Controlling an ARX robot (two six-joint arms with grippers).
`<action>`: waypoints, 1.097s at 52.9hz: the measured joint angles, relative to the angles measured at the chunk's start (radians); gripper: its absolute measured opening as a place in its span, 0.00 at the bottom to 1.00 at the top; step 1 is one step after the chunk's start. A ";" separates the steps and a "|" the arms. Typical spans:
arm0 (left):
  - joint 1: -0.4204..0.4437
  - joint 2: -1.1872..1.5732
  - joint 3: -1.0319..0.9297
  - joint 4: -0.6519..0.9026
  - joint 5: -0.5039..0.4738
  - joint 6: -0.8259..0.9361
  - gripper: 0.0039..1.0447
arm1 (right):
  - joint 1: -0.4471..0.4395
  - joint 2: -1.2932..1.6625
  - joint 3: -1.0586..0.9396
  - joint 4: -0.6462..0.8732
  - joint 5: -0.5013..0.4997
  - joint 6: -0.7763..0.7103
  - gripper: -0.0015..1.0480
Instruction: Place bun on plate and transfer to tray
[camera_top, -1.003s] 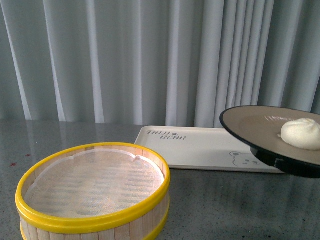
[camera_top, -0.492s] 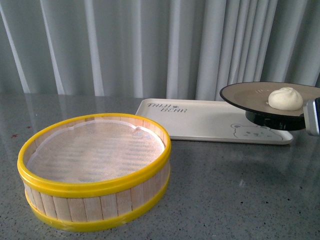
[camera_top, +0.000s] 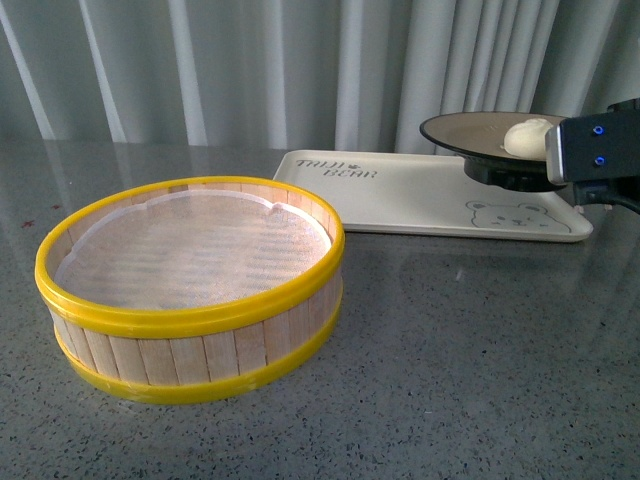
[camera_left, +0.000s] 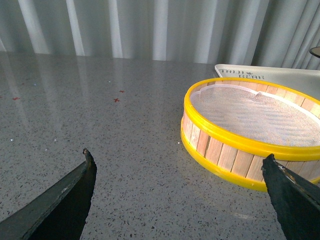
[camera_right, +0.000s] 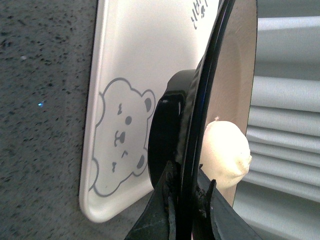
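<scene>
Over a speckled grey tabletop (camera_top: 450, 350), pale curtains (camera_top: 250, 70) behind, right gripper (camera_right: 187, 200) clamps the plate (camera_top: 470, 130) rim (bun (camera_top: 525, 137) aboard) over the tray (camera_top: 400, 195); left gripper (camera_left: 178, 156) gapes.

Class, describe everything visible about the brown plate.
The plate is round and shallow, matte tan inside with a glossy black rim and dark foot. It sits roughly level above the bear-face end of the tray, carrying the bun. The right gripper pinches its rim; whether the foot touches the tray is unclear.

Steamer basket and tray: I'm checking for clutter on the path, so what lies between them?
Only bare grey tabletop lies between the steamer basket and the tray. The front view shows that stretch.
</scene>
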 joint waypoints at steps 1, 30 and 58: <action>0.000 0.000 0.000 0.000 0.000 0.000 0.94 | 0.003 0.007 0.011 -0.003 0.000 0.002 0.03; 0.000 0.000 0.000 0.000 0.000 0.000 0.94 | 0.041 0.122 0.129 -0.083 -0.008 0.003 0.03; 0.000 0.000 0.000 0.000 0.000 0.000 0.94 | 0.042 0.188 0.202 -0.131 -0.009 -0.048 0.03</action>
